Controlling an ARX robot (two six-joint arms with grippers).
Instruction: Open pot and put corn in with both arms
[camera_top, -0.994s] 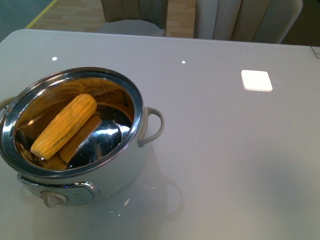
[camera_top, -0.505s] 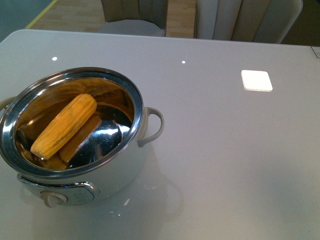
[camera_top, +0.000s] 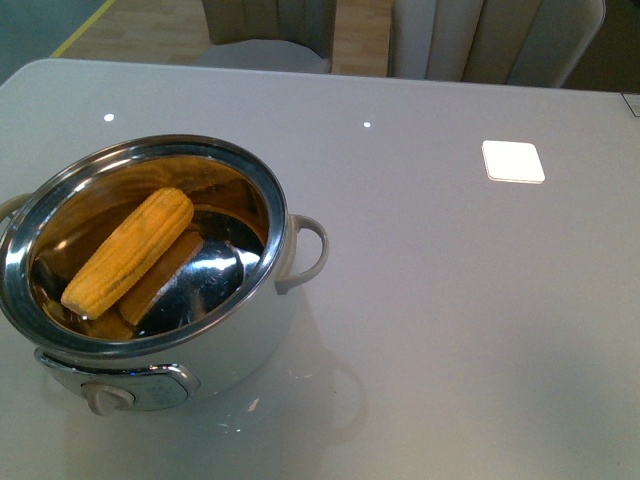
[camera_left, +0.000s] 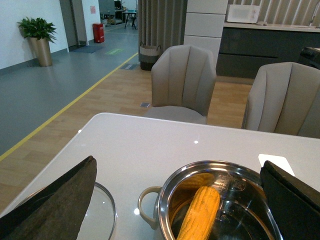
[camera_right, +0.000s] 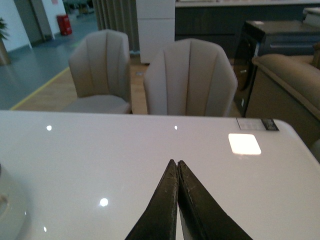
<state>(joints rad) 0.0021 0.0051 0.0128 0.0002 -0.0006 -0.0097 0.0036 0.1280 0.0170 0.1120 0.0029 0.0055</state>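
and here's the pot (camera_top: 150, 280) sitting near-left on the white table (camera_top: 450, 300), lid off, with the corn (camera_top: 128, 250) lying inside it, long axis running from near-left up to far-right, thick end toward the far side, leaning on the steel wall. neither arm shows in the front view. in the left wrist view the left gripper (camera_left: 175, 200) hangs spread wide, one dark finger either side of the frame, with the pot and corn (camera_left: 199, 212) right between and just beyond them, so the left arm looks the nearer one to the pot. the glass lid (camera_left: 100, 210) lies flat on the table just left of the pot, partly hidden behind a finger. over on the right, the right gripper (camera_right: 177, 172) is pinched closed on nothing, tips touching, pointing across bare table, with only a sliver of the pot at the left edge. compared with a second ago, nothing has shifted: pot, corn and table look identical. judging by that, the job looks done.
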